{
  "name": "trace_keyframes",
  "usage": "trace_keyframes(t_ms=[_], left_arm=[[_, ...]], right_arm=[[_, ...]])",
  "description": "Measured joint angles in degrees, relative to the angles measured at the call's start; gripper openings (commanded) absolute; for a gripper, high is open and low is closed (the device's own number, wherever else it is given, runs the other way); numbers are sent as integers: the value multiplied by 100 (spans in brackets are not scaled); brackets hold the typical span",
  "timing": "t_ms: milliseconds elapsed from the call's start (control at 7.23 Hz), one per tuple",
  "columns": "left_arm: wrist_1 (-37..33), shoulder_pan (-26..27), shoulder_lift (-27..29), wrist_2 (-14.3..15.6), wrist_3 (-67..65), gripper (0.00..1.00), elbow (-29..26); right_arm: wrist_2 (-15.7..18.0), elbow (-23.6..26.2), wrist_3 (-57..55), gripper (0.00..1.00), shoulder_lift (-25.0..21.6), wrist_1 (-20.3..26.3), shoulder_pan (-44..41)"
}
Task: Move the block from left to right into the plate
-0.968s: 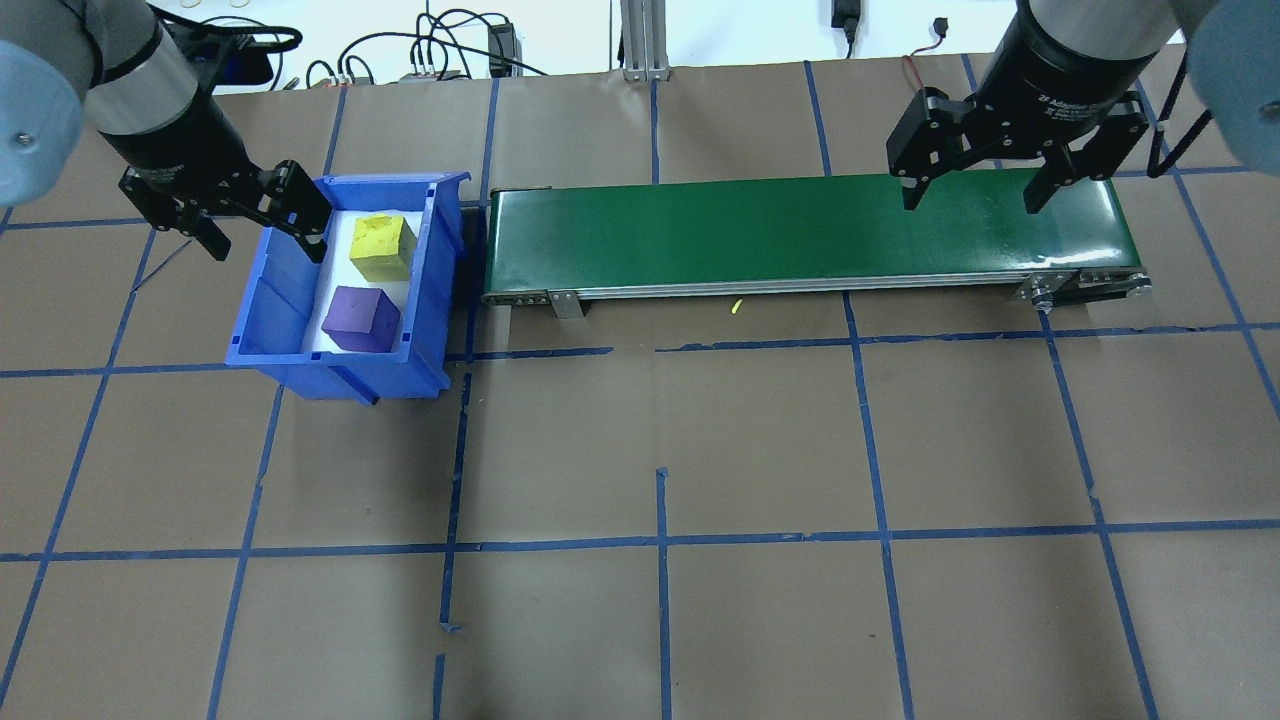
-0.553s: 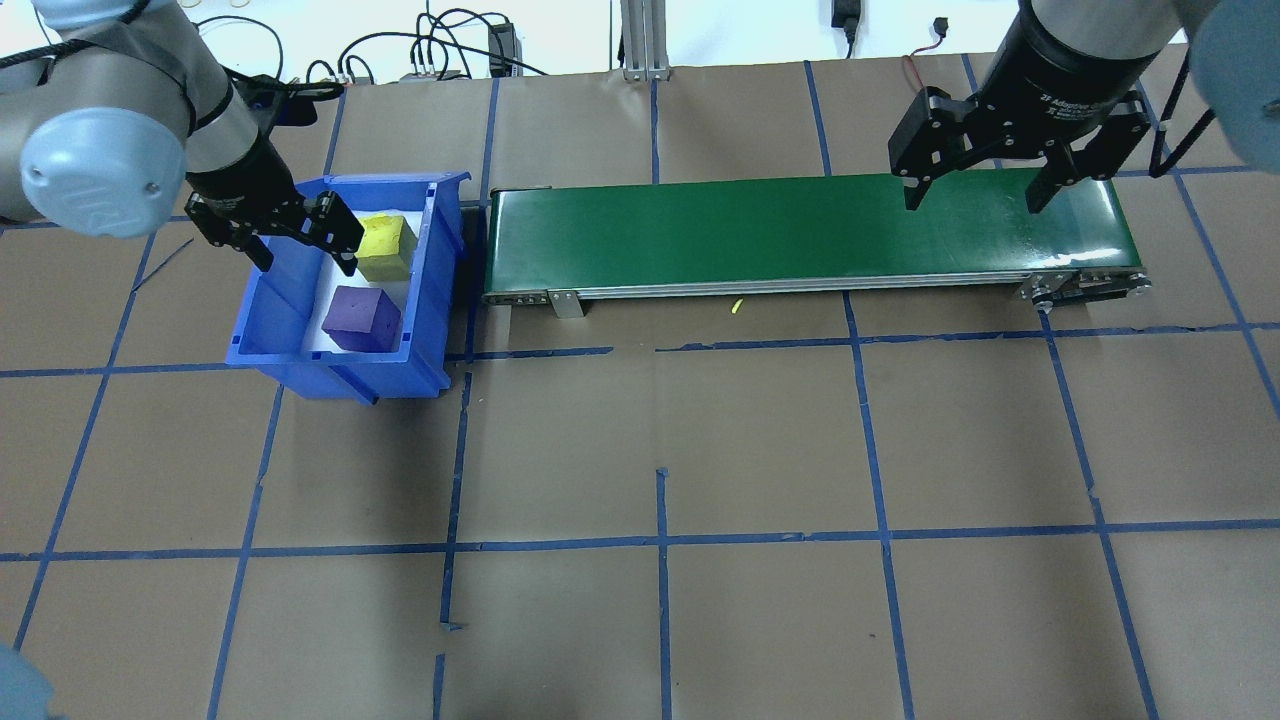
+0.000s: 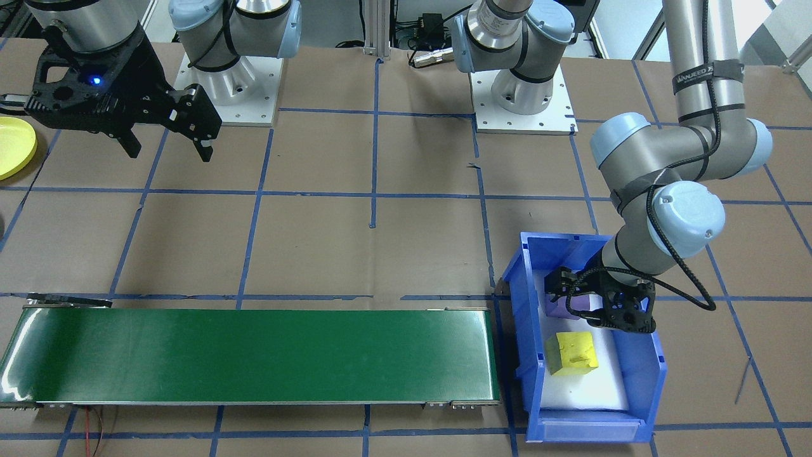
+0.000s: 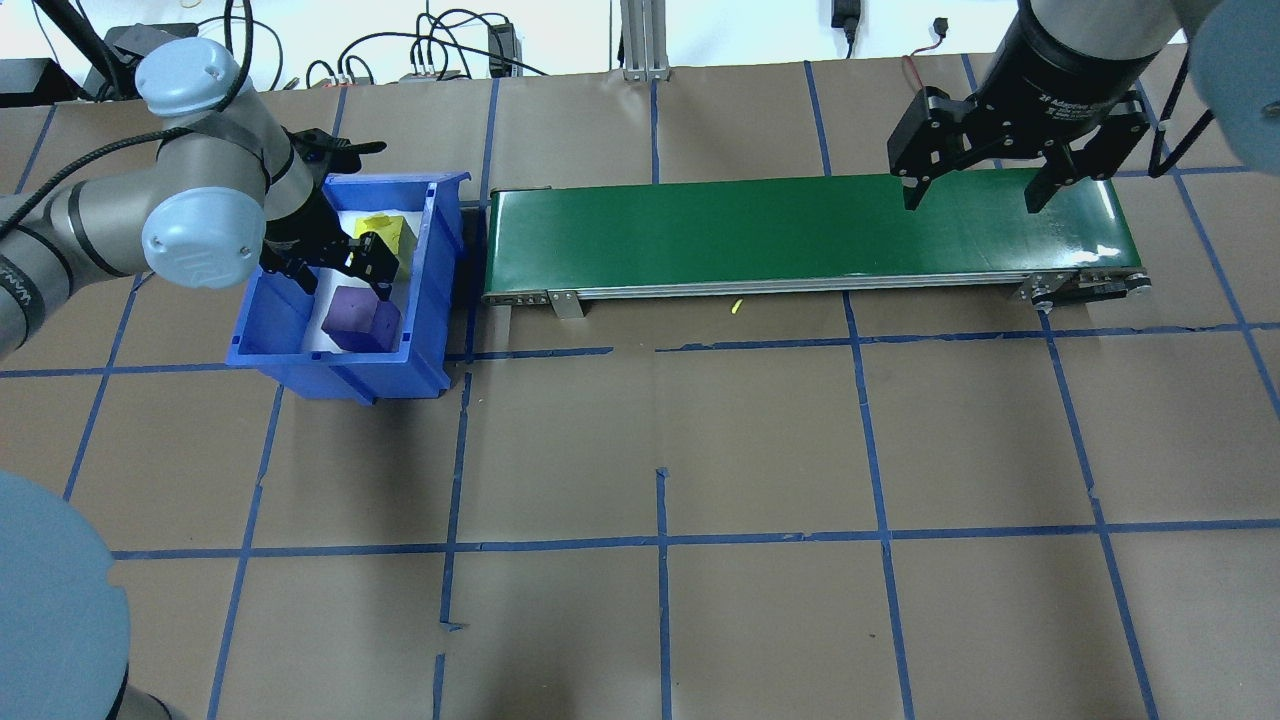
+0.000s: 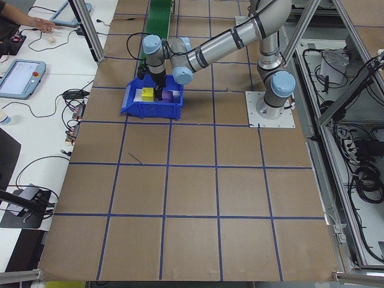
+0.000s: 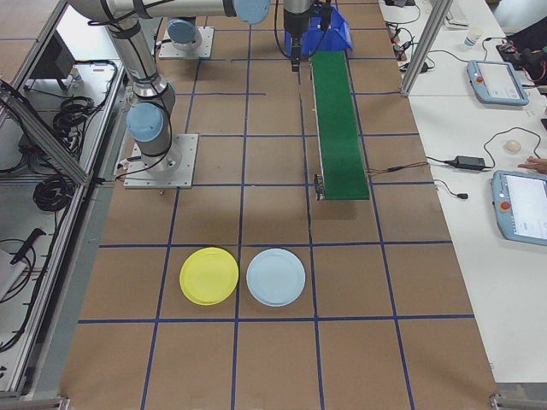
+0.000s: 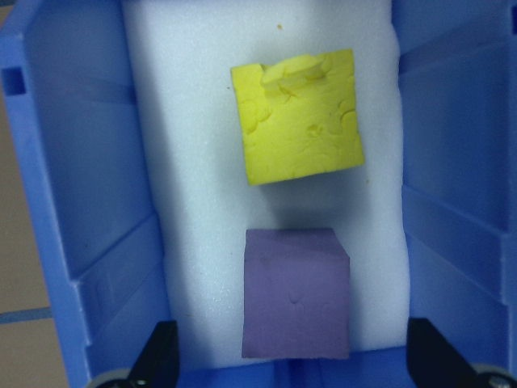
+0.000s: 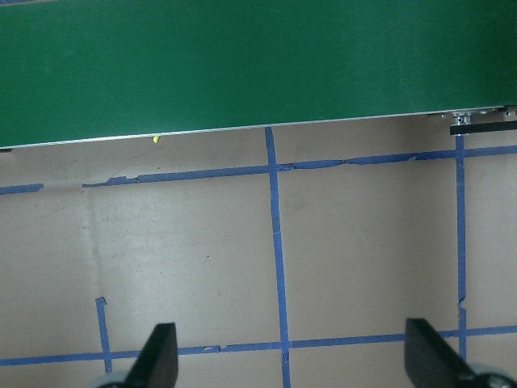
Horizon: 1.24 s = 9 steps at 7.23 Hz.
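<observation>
While my left claw (image 7: 291, 364) hung open inside the blue bin (image 7: 73, 162), the purple block (image 7: 296, 293) sat below its fingers, the yellow block (image 7: 299, 115) just beyond.

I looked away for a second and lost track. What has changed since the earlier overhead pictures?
The left gripper has moved from the blue bin's outer left wall to inside it, open above the purple block, holding nothing. The yellow block, conveyor belt and open right gripper have stayed as they were.
</observation>
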<state>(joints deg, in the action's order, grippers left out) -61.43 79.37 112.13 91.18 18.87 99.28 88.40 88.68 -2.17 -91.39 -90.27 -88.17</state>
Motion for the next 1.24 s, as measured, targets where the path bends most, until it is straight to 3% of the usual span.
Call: trace_keyframes(t_ms=[138,553,968,1245], left_arm=[[130,0,94,8,2,40,75],[88,-3,128,51,-289,36,-5],[-1223,-15,-557,414,-408,36,-696],[-1625,119,-693,434,-681,34,-1279]], right_arm=[[-2,0,-2,100,-1,1,0],[0,0,-3,100,-2,6,-6],[-7,0,-3,100,-2,-7,-10],[-7,0,-5,100,-2,-8,-14]])
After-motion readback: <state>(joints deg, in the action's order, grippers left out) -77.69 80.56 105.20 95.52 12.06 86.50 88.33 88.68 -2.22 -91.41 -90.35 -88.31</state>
